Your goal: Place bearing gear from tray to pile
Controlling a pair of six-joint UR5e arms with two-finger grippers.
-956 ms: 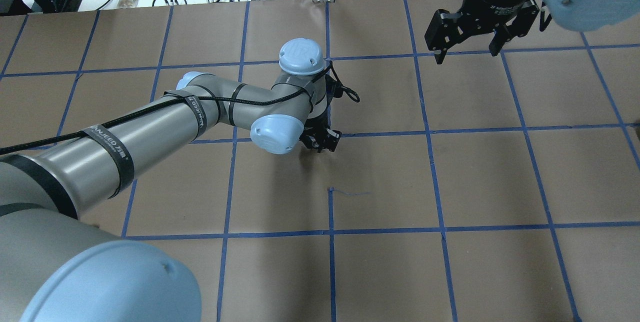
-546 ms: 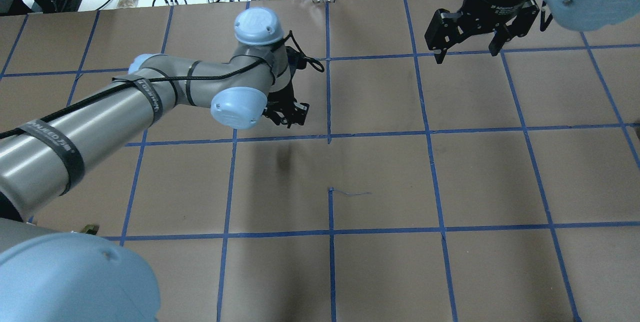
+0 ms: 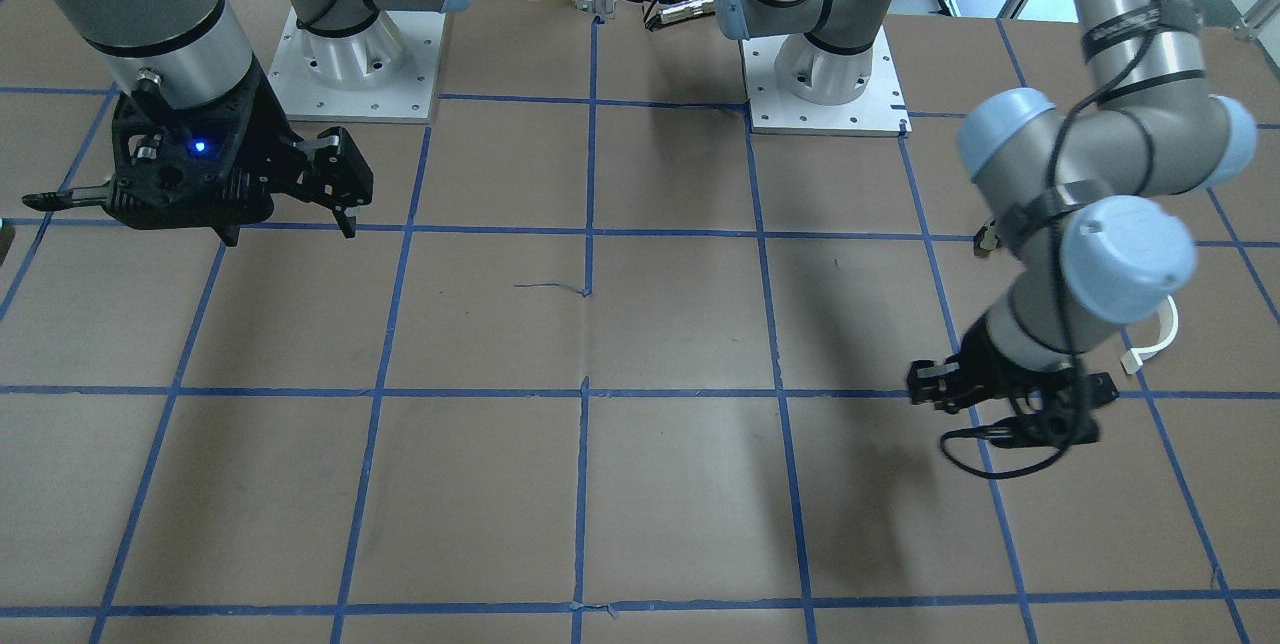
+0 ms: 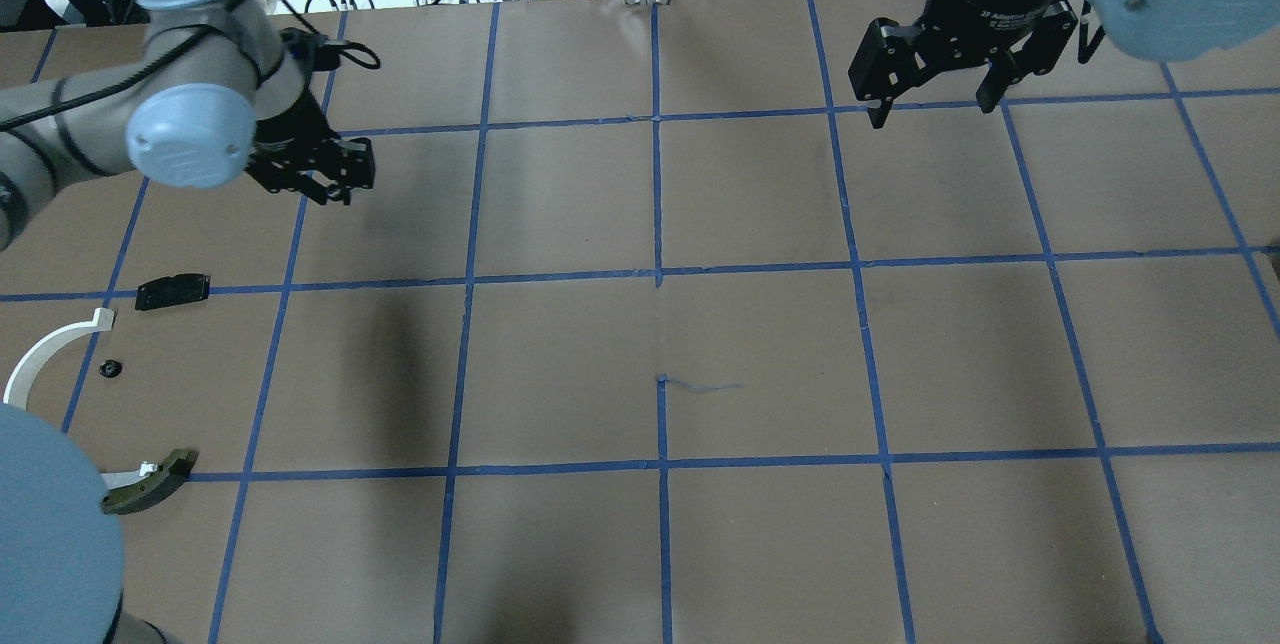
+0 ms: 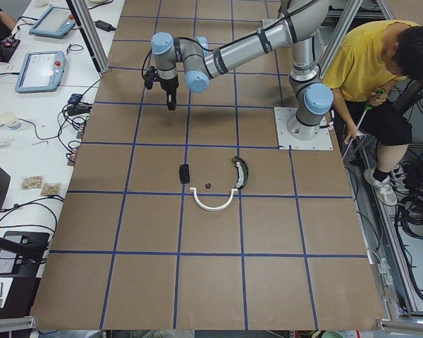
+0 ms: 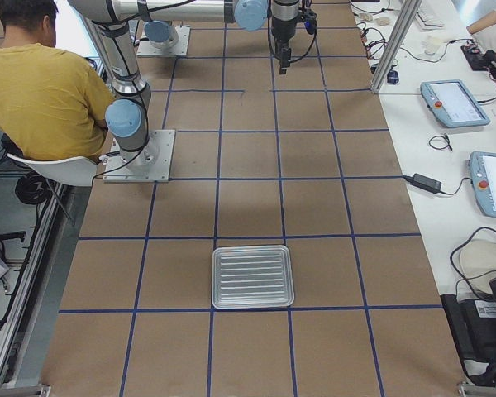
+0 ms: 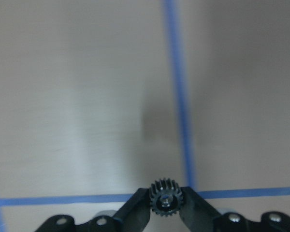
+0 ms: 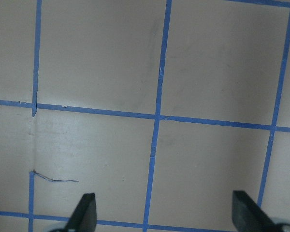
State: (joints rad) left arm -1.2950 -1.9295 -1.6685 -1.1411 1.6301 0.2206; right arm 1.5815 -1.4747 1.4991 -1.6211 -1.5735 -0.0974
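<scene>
Left gripper: Your left gripper [image 4: 325, 186] hangs above the brown papered table [image 4: 760, 354], clamped on the bearing gear [image 7: 166, 198]. The teeth are pinched between both fingertips, which likely keeps the gear from tipping.
Gear: It is out of the metal tray [image 6: 252, 276], which sits well apart at the table's right end, and not yet at the pile [image 4: 110, 369].
Pile: A white curved strip [image 4: 45, 349], an olive-and-white curved piece [image 4: 145, 489] and a black plate [image 4: 173, 291] lie loose, nearer the robot's base than the gear.
Right gripper: Your right gripper [image 4: 935, 109] is parked high, fingers spread wide and empty, apparently to stay clear.
Next: You likely draw the gear in beside those parts, lower it, then let go.
</scene>
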